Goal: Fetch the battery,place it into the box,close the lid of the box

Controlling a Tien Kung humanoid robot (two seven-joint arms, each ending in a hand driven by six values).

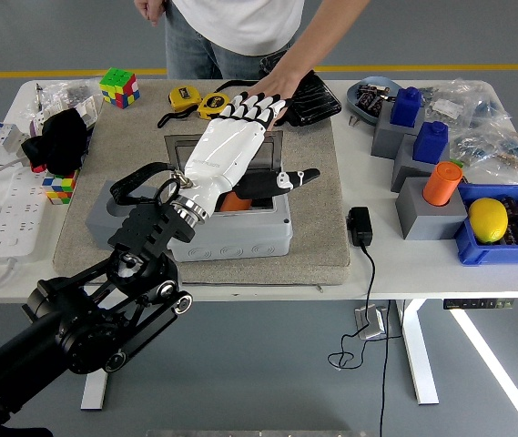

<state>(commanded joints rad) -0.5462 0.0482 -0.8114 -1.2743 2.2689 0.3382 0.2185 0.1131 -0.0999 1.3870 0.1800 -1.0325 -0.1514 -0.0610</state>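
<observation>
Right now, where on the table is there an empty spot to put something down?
The beige mat is bare right of the grey box, up to the black adapter. The white table is bare along its near edge, below the grey stands. The right side with the blue bin and the left side around the power strip are crowded.
</observation>
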